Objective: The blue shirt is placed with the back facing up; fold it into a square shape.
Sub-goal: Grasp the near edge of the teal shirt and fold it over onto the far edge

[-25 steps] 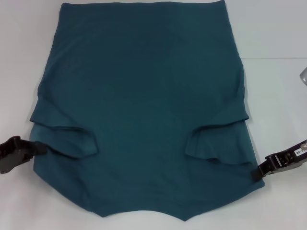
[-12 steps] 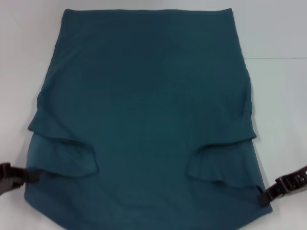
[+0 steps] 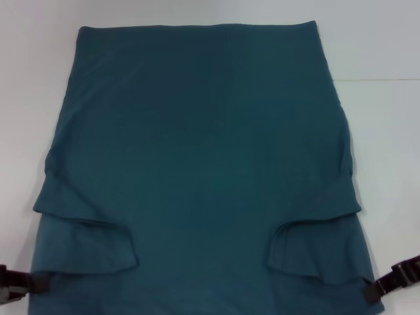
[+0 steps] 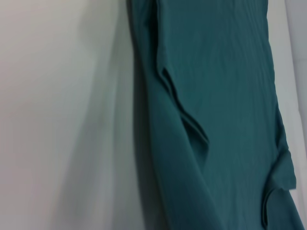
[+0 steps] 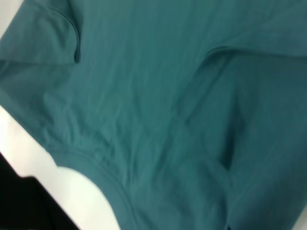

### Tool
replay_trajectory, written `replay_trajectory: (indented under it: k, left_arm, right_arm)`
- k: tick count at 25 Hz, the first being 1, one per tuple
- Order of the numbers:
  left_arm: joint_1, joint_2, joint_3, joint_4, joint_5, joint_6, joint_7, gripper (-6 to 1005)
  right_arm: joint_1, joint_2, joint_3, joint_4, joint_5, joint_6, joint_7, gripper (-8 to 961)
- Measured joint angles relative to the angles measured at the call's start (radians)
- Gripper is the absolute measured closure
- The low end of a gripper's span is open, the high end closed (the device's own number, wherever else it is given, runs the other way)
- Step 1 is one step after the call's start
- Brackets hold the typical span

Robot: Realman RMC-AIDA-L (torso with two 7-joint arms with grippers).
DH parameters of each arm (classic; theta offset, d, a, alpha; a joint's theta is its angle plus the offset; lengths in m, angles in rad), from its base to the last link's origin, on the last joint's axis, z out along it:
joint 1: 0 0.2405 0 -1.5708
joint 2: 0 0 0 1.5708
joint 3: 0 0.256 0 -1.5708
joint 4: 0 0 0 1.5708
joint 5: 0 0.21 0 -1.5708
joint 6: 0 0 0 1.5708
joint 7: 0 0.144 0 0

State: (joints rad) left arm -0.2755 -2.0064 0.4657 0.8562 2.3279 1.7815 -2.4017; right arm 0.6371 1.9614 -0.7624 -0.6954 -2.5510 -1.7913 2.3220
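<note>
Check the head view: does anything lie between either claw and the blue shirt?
Nothing visible does. The left claw and the right claw each sit right at the near side edges of the blue shirt, which lies flat on the white table with both sleeves folded inward.

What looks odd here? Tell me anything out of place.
Nothing much. The blue shirt lies flat on the table, sleeves tucked inward. The left gripper and right gripper sit at its near corners, pinching the cloth. Slight side wrinkles only.
</note>
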Motion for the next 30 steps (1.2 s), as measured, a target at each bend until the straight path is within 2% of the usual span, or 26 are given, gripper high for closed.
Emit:
replay_trajectory:
  k: [3, 7, 10, 14, 18, 23, 30]
  left_arm:
    - [-0.033, 0.003, 0.004, -0.021, 0.005, -0.001, 0.004, 985]
    - [-0.123, 0.011, -0.001, -0.063, 0.005, -0.031, -0.008, 984]
    - [-0.189, 0.015, 0.000, -0.084, 0.005, -0.082, -0.050, 984]
    - [-0.285, 0.023, 0.003, -0.122, 0.005, -0.211, -0.120, 984]
    - [-0.357, 0.027, 0.007, -0.159, 0.004, -0.339, -0.155, 985]
    - [-0.439, 0.036, 0.063, -0.238, 0.004, -0.532, -0.172, 985]
    - [-0.475, -0.013, 0.128, -0.253, 0.004, -0.825, -0.181, 984]
  right_arm:
    - [0.006, -0.006, 0.065, 0.002, 0.001, 0.025, -0.006, 920]
    - [0.019, -0.012, 0.183, -0.003, 0.050, 0.073, -0.002, 917]
    - [0.022, -0.015, 0.220, 0.004, 0.129, 0.129, 0.012, 915]
    - [0.033, -0.007, 0.215, 0.006, 0.197, 0.218, 0.034, 912]
    - [0.067, 0.012, 0.209, 0.007, 0.214, 0.342, 0.040, 908]
    - [0.117, 0.026, 0.174, 0.018, 0.213, 0.491, 0.042, 904]
    - [0.163, 0.045, 0.052, 0.056, 0.211, 0.799, 0.059, 899]
